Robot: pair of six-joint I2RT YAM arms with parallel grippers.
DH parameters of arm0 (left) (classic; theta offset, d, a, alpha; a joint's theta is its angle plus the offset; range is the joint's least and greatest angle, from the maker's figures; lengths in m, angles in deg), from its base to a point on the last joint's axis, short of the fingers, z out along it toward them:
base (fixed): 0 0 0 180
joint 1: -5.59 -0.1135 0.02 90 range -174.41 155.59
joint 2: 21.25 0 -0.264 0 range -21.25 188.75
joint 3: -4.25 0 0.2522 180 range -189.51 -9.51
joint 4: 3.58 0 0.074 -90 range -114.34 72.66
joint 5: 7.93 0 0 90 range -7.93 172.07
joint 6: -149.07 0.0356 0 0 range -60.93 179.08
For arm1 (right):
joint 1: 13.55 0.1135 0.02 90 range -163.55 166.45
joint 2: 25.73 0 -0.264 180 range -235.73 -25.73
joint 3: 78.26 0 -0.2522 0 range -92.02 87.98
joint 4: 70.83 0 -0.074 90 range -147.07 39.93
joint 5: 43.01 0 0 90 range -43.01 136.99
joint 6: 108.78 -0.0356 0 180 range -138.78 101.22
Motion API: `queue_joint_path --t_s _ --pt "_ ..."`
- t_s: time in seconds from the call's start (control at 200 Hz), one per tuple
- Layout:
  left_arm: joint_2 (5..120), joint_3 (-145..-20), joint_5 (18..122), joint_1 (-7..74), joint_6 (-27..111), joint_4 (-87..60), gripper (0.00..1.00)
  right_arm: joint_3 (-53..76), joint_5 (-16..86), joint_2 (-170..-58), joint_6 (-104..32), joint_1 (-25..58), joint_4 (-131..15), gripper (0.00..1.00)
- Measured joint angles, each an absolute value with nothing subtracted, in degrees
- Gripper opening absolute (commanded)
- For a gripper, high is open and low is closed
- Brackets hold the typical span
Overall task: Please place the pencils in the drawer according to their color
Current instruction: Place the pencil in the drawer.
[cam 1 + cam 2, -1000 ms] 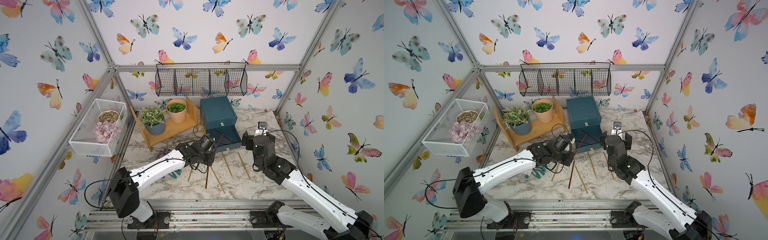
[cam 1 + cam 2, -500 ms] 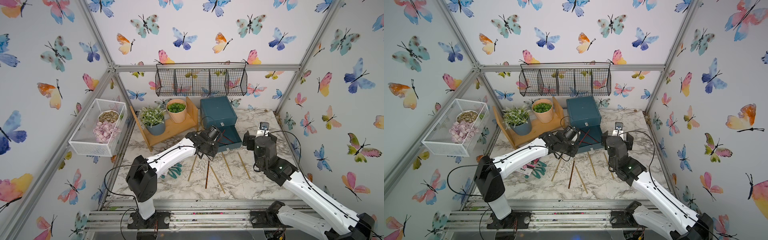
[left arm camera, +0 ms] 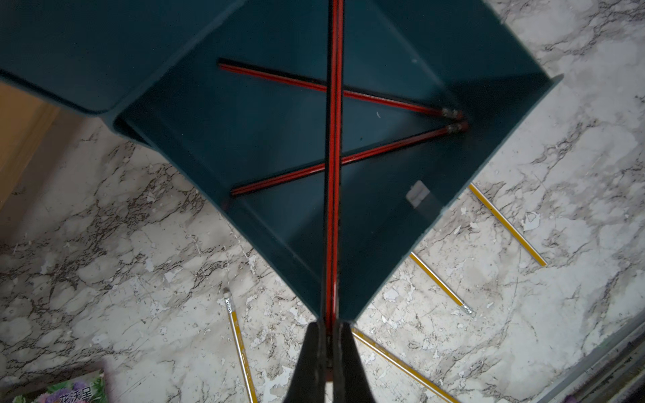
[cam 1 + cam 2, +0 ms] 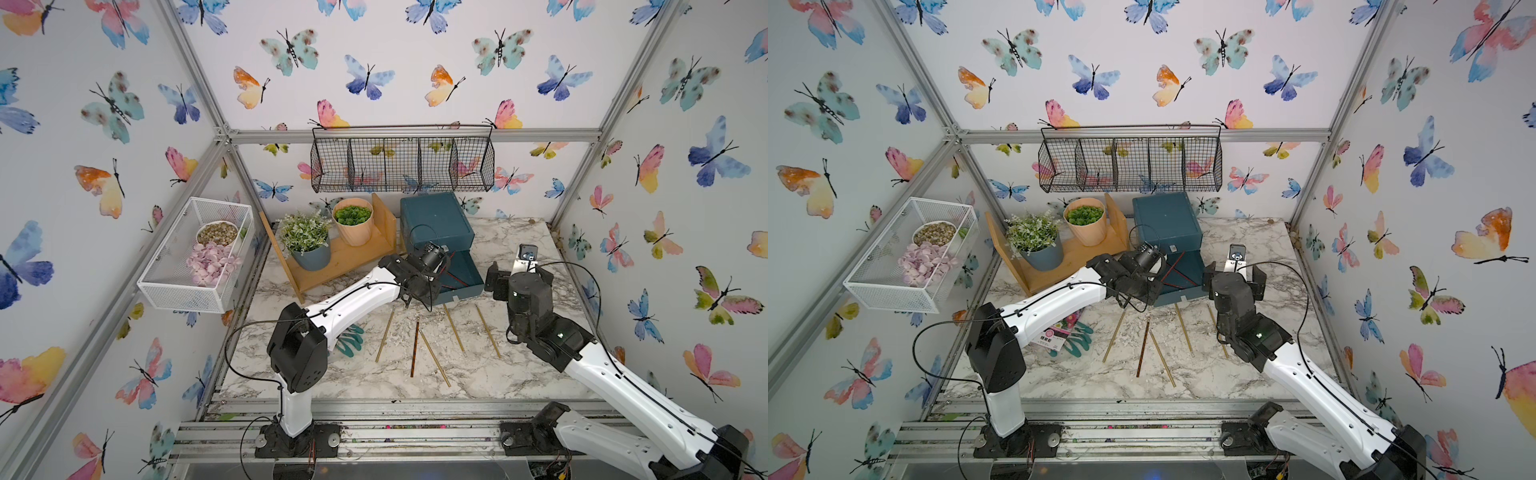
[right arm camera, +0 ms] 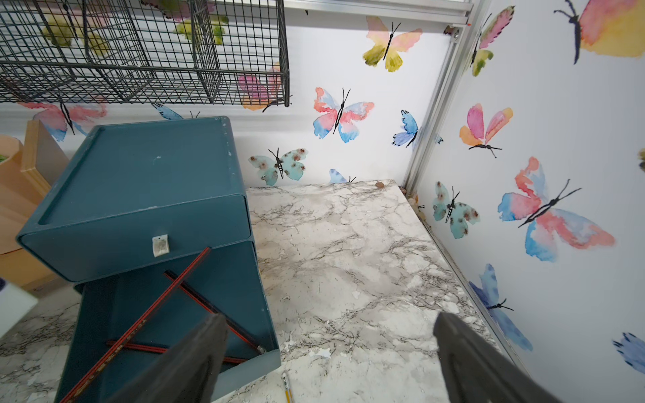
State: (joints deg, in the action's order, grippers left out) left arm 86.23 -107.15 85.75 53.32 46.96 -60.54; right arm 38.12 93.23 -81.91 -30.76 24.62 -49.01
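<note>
My left gripper (image 3: 330, 326) is shut on a red-and-black pencil (image 3: 333, 174) and holds it over the chest's (image 4: 434, 220) pulled-out teal drawer (image 3: 265, 115). Two more red-and-black pencils (image 3: 384, 99) lie in a V on the drawer's floor. In both top views several gold pencils (image 4: 454, 328) and one reddish-brown pencil (image 4: 414, 347) lie on the marble in front of the chest. My right gripper (image 5: 330, 317) is open and holds nothing. It hovers beside the drawer's right front corner (image 5: 272, 359).
A wooden shelf (image 4: 345, 257) with two potted plants stands left of the chest. A black wire basket (image 4: 403, 164) hangs on the back wall, a white mesh basket (image 4: 199, 253) on the left wall. Green gloves (image 4: 351, 340) and a seed packet (image 4: 1054, 336) lie under the left arm.
My left arm has moved slightly up and back at the open drawer, carrying the red-and-black pencil. The right arm has barely moved.
</note>
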Motion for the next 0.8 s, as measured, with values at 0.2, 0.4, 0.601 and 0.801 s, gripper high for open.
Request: queue_joint_path --t_s 0.2,0.4,0.601,0.801 --pt "88.35 -110.02 85.93 53.32 48.07 -61.33 0.0 38.12 93.14 -81.91 -30.79 24.62 -48.99 0.98" --pt "89.22 -110.54 85.99 53.32 48.62 -61.39 0.0 38.12 93.06 -81.91 -30.81 24.62 -49.01 0.98" --pt "89.77 -110.98 86.1 53.32 48.62 -61.26 0.11 38.12 92.38 -81.97 -30.83 24.62 -48.99 0.98" --pt "89.77 -110.98 87.13 53.32 48.57 -60.5 0.17 38.12 91.77 -82.04 -31.22 24.62 -48.9 0.98"
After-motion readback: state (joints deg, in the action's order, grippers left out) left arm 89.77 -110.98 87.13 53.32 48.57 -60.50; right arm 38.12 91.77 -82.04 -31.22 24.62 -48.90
